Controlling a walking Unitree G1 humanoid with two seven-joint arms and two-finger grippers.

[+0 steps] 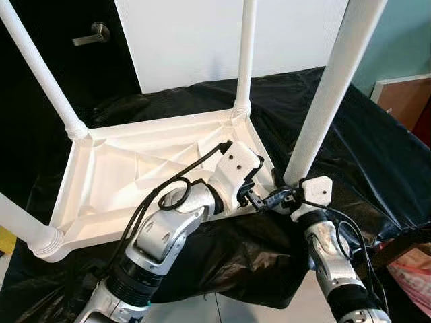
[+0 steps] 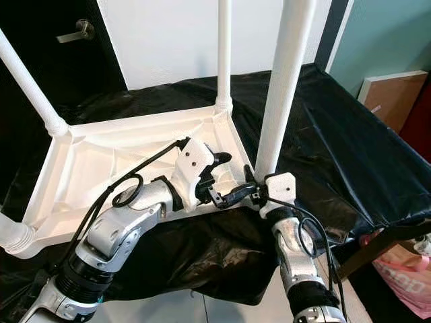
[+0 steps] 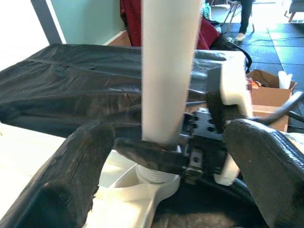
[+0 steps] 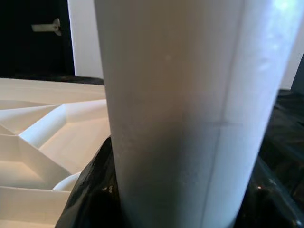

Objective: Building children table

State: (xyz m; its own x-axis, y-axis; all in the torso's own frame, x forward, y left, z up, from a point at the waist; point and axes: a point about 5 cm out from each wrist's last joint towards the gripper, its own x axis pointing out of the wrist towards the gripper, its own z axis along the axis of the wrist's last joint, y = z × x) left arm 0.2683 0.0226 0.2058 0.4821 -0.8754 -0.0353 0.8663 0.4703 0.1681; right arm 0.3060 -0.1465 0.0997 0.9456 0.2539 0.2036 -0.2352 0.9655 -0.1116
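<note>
Four legs are standing up from the tabletop (image 1: 121, 195), which is lying upside down across the centre of the frame on a black sheet (image 1: 377, 161); its ribbed underside is forming a shallow tray, and nothing is lying in it. The near-right leg (image 1: 330, 94) is rising from lower centre to the upper right, its long axis nearly upright and leaning slightly right, with its foot sitting in the corner socket (image 3: 152, 183). Both grippers are meeting at that foot. The right gripper (image 1: 273, 197) is reaching in from the lower right, and its fingers are closing around the leg just above the socket, clamped on it as far as I can judge. The left gripper (image 3: 161, 161) is coming across the tray from the lower left, its fingers (image 3: 71, 175) spread wide apart and flanking the leg without touching it. The right arm is nearer and is probably seating or twisting the leg. A door handle (image 1: 93, 33) is showing at upper left.
</note>
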